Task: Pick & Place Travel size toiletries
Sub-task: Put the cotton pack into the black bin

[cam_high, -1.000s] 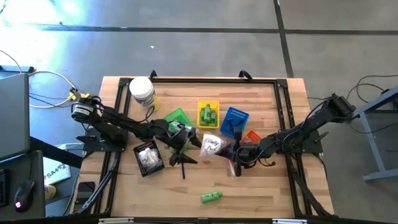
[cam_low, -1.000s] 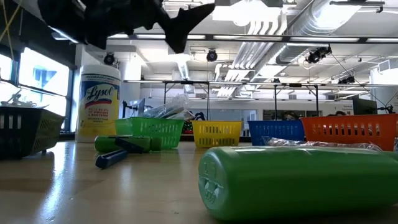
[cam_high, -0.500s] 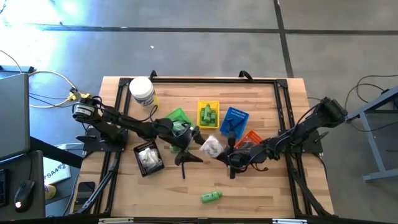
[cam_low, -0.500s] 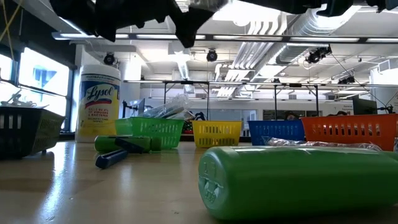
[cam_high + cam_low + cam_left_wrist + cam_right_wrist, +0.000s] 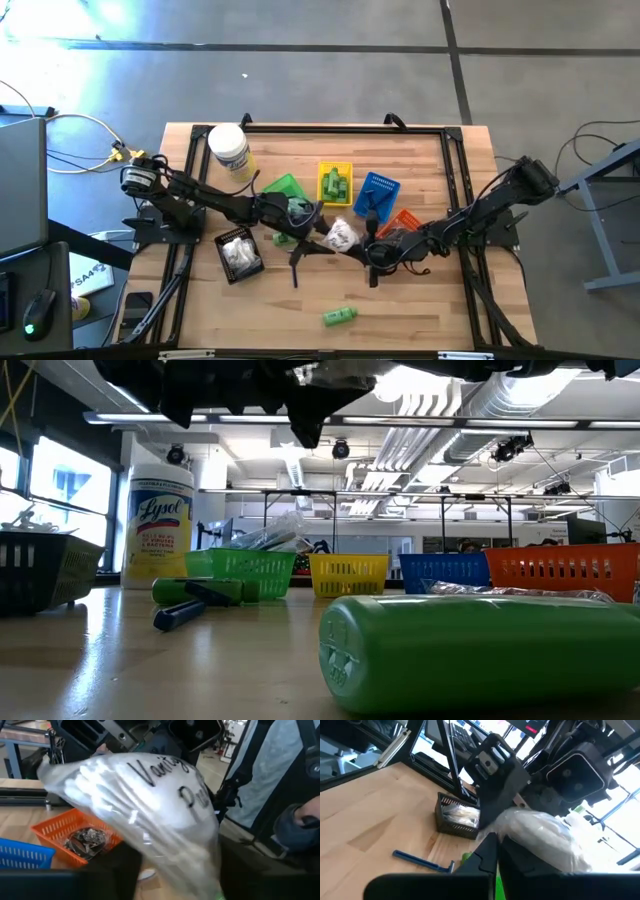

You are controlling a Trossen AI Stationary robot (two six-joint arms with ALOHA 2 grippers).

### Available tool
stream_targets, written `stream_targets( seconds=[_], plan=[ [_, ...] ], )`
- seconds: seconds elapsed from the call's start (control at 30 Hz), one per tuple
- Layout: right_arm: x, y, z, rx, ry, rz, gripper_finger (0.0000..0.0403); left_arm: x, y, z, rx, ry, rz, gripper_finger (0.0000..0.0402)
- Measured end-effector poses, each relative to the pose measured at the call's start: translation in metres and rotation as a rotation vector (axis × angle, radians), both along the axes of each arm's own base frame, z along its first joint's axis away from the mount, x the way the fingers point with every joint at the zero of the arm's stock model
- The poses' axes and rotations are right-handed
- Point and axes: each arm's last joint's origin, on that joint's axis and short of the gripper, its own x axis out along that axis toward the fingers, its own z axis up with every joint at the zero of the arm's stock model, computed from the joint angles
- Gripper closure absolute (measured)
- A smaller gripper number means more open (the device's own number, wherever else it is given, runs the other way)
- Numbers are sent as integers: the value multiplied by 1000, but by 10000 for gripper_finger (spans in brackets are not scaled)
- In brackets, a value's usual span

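sorting partway | baskets (image 5: 335, 184) already held stuff | clear plastic pouch of white toiletries (image 5: 340, 235) was mid-surface, pinched by clenched right pincer (image 5: 372, 252) | left pincer (image 5: 312, 232) at it, grip unclear | green bottle (image 5: 340, 317) and blue razor (image 5: 422, 861) still loose

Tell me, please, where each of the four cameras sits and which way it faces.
High view: above the table, looking straight down; both arms meet at a white pouch.
Low view: at tabletop height, facing the room past a green bottle; arms overhead.
Left wrist view: on the left arm, facing the white pouch and orange basket.
Right wrist view: on the right arm, facing the black basket past its shut right gripper.
Shared: both wrist views show the pouch.
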Motion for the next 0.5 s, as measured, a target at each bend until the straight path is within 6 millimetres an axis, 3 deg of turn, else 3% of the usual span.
stream_targets(
  seconds=[0.17,0.2,0.37,0.5],
  plan=[
    [0,1,-2,29,18,7,400,0,0,-3,44,15,-8,359],
    [-1,1,-3,38,23,7,400,0,0,-3,48,17,-8,376],
    [-5,7,-4,83,30,-26,391,-3,0,-1,76,25,-15,362],
    [-14,16,3,121,17,-45,332,-9,1,7,108,31,-22,367]
  ],
)
